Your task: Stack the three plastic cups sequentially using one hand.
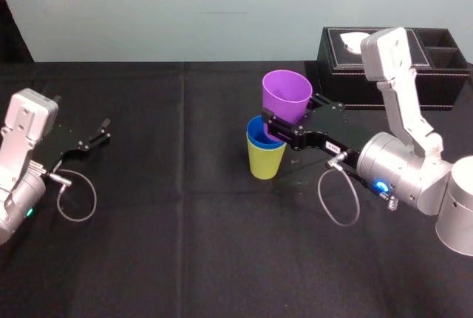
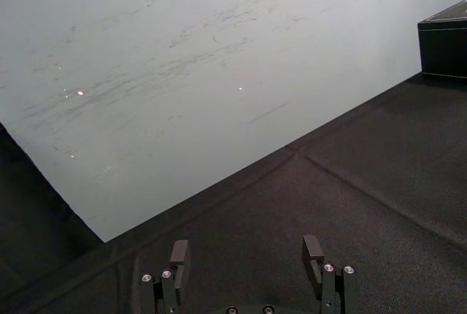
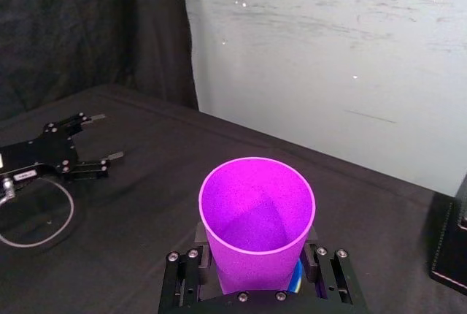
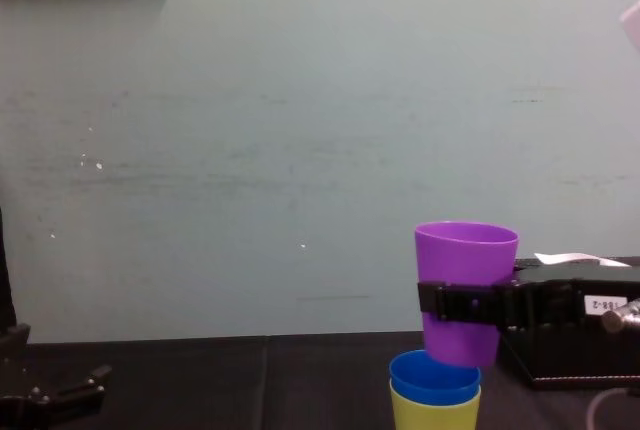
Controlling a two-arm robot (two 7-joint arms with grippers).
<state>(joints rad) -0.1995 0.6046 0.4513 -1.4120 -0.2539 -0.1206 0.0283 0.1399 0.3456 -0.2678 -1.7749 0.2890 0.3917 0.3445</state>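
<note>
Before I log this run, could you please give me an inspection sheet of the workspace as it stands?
Surface: black cloth table, seams visible.
Job's things: blue cup nested in yellow-green cup; purple cup held over them, not seated.
Clutter: black tissue box at rear right.
Grippers: right gripper, jaws shut on the purple cup; left gripper parked at left, jaws open.
Cables: left cable loop and right cable loop, grey, one by each wrist.
Surroundings: pale wall behind the table.
</note>
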